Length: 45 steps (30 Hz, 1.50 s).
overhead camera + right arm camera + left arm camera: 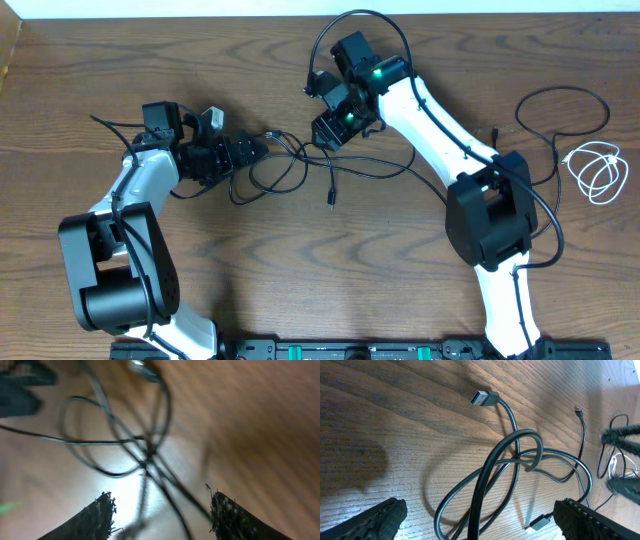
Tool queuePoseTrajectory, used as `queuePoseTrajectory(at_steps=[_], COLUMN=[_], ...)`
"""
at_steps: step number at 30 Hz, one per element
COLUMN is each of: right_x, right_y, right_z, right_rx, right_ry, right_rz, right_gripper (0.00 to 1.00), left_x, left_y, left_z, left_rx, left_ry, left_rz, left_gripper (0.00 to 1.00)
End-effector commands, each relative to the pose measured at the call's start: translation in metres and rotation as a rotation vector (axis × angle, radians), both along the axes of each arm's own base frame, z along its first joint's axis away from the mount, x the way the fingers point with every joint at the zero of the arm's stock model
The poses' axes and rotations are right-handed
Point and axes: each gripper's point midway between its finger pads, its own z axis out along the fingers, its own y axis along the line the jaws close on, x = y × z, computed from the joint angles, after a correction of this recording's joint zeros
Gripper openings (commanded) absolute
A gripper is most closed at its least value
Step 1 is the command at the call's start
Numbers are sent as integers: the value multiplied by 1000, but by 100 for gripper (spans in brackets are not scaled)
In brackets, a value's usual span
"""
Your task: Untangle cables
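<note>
A tangle of thin black cables (287,166) lies on the wooden table between my two arms. My left gripper (254,150) is open at the tangle's left edge. In the left wrist view the gripper (480,507) straddles black loops (512,460), and a blue-tipped USB plug (484,397) lies beyond them. My right gripper (326,130) is open over the tangle's upper right. In the blurred right wrist view its fingers (160,497) have crossing black cables (145,460) between them. A coiled white cable (597,170) lies apart at the far right.
A separate black cable (560,100) loops on the table at the right, next to the white one. A loose plug end (330,200) trails below the tangle. The table's far edge runs along the top of the overhead view.
</note>
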Motion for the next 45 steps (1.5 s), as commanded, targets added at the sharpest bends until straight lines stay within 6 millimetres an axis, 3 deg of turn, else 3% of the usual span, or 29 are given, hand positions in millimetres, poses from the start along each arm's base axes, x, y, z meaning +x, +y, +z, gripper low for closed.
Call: queuePoseTrajectory(at_steps=[1,8,13,15,16,17,18,21,27,32,41,45], right_x=[-20,-23,-22,-22,-22,-21,-16,-5,17,15,10,8], right_y=[23,15,14,13,14,13,14,18,29,24,-13,-29], right_z=[11,-18,-32,-38,-40,-40,-35,-9,92,166,262,283], right_rx=[73,-103,-123,-120,-118,-116,-101,-59,91,179,202,183], right_ry=[43,-23,-42,-36,-36,-40,-51,-92,-299,-449,-690,-749], right_rz=[47,11,1,-17,-19,-21,-28,-57,-76,-96,-215,-267], right_gripper=[61,56,47,37,27,9,1,1,1,1,1,1], left_x=[1,1,1,1,0,1,1,0,1,1,1,1], left_y=[3,3,3,3,3,3,3,3,3,3,3,3], left_z=[-4,-4,-4,-4,-4,-4,-4,-4,-4,-4,-4,-4], left_rx=[9,9,9,9,9,9,9,9,9,9,9,9], left_ry=[8,9,9,9,9,9,9,9,9,9,9,9], left_rz=[5,5,5,5,5,5,5,5,5,5,5,5], left_gripper=[98,99,98,98,98,98,98,98,98,98,98,98])
